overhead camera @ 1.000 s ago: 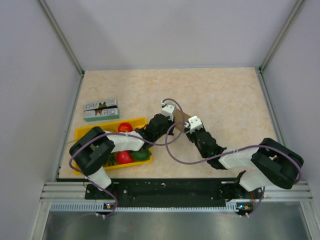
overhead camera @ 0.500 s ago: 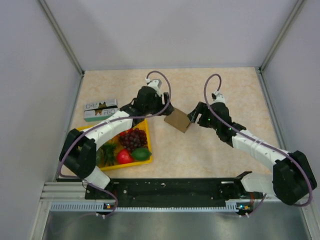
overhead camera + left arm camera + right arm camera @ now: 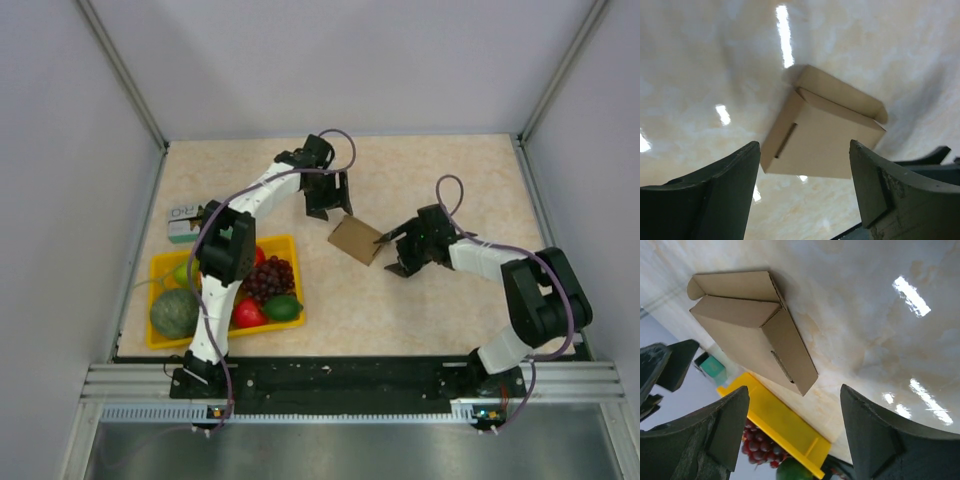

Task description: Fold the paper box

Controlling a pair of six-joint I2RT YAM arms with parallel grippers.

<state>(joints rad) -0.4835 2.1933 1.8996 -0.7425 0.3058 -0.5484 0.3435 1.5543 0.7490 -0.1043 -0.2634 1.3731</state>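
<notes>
Brown paper box loose between spread left end effector and spread right end effector

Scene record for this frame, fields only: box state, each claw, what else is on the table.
box: folded, lying on the table; one flap looks not fully tucked
left claw: open, just beyond the box, holding nothing
right claw: open, at the box's right edge, holding nothing
tray: yellow, left of the box, fruit inside
carton: beyond the tray, partly hidden
</notes>
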